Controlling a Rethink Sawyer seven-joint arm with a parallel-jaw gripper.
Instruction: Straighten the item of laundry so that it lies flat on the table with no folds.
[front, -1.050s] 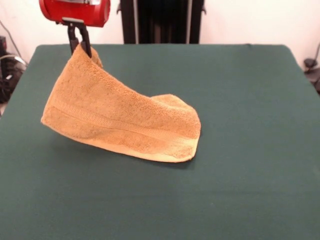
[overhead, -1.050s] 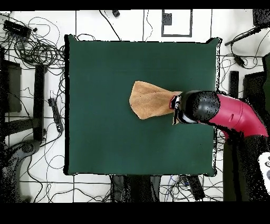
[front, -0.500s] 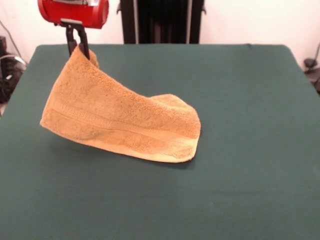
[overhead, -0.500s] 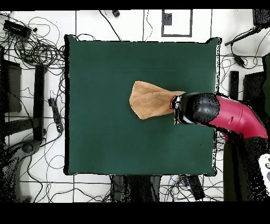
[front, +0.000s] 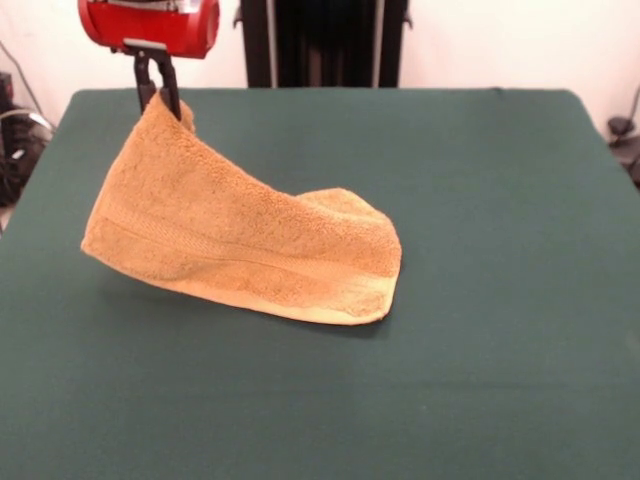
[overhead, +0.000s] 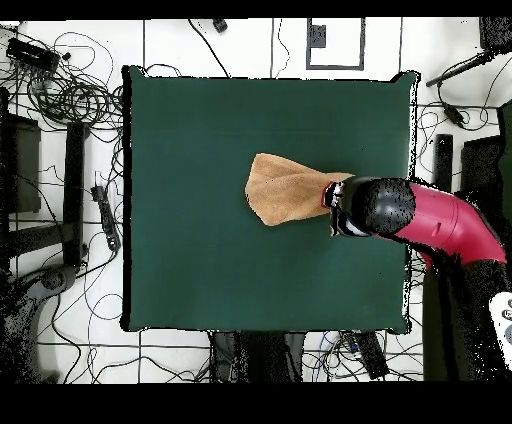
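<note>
Towel (front: 240, 240): you have it hanging by one corner from the end effector, its far end resting on the tabletop near the middle, away from the arm's side; it is doubled over, not flat.
Tabletop (front: 480, 180): plenty of bare green all round, so overrunning the edge is not your main worry.
Arm (overhead: 440, 220): in the overhead view it covers the held corner and the tabletop under it.
End effector (front: 160, 92): clamped on the towel's raised corner.
Risk, fold: lower it straight down and you will likely lay the layers back onto each other.
Risk, slip: the pinch looks small; a quick drag could pull the corner free.
Hidden: underside and inner layer; you cannot make out a tag.
</note>
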